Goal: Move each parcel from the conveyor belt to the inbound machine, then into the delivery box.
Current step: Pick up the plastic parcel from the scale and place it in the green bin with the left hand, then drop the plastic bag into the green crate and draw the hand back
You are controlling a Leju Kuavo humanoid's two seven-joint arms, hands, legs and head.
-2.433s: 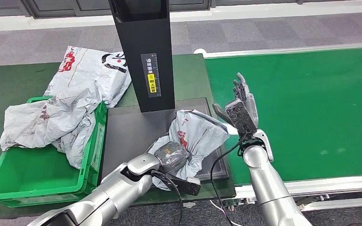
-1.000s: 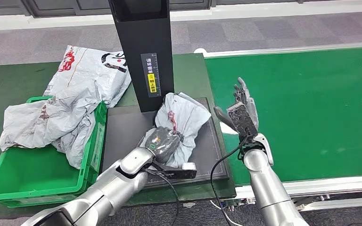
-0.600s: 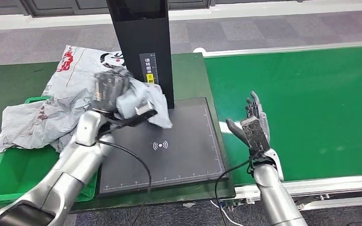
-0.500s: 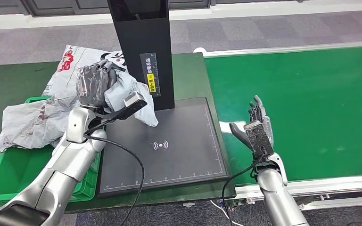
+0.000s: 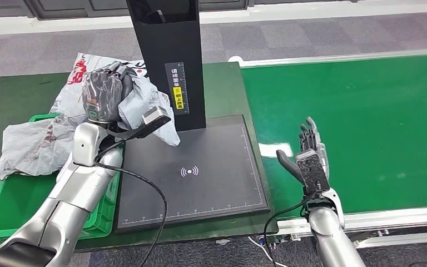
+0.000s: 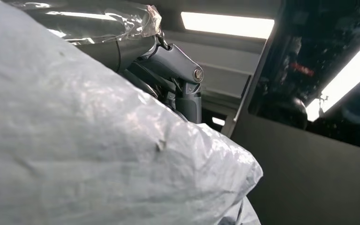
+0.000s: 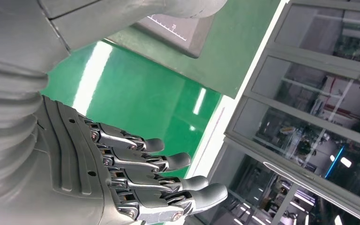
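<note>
parcel (image 5: 144,105) hides left hand (image 5: 104,95) fingers

Setting: a parcel-sorting or logistics test bay, indoor. Evidence: wide green conveyor belt (image 5: 356,122) with pale side rails on the right; green worktop (image 5: 22,100) on the left carrying a flat black scan pad (image 5: 200,183) with a wireless symbol and a tall black scanner column (image 5: 169,55). Green plastic crate (image 5: 28,211) near left holds grey poly mailer bags (image 5: 39,144). Grey carpet floor (image 5: 311,36) far side. Right wrist view shows glass-panelled partitions (image 7: 318,93).
</note>
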